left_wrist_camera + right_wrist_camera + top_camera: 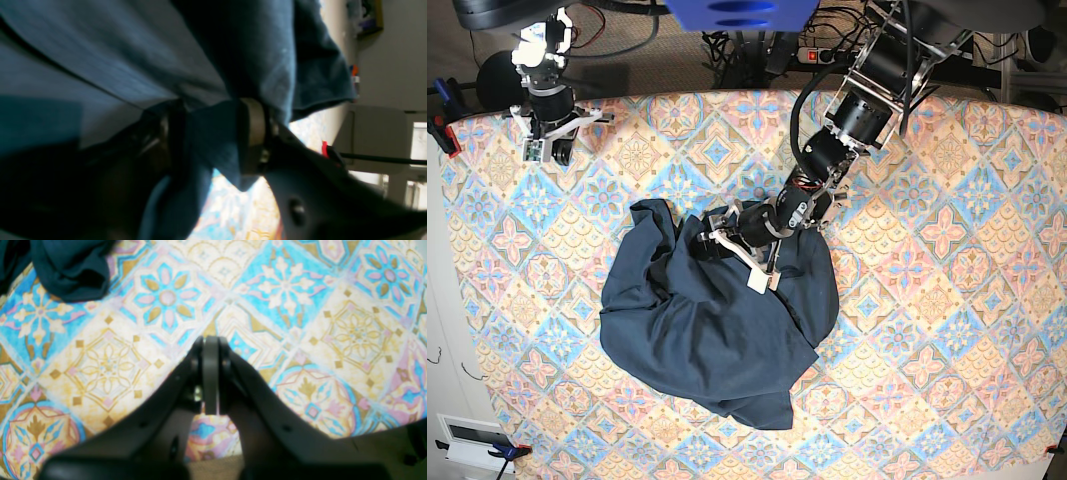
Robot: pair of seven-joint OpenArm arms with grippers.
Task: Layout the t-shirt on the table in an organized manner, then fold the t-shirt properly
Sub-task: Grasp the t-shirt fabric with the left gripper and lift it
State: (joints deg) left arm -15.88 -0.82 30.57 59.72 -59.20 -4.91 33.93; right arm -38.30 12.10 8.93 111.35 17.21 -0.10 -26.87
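The dark navy t-shirt [707, 320] lies crumpled in a heap at the middle of the table [947, 300], which is covered in a pastel diamond-tile cloth. My left gripper [727, 243] is at the heap's upper edge. In the left wrist view it [213, 133] is closing on a bunch of shirt fabric [100, 60], with the tiled cloth showing below. A small white patch [758, 281] over the shirt is part of my left gripper. My right gripper [547, 150] is shut and empty over the table's far left corner. In the right wrist view it [210, 343] is above bare cloth, with a shirt edge [70, 270] at top left.
Red clamps [442, 130] hold the cloth at the left edge. Cables and a power strip [827, 50] lie behind the table's far edge. A white box [467, 440] stands off the near left corner.
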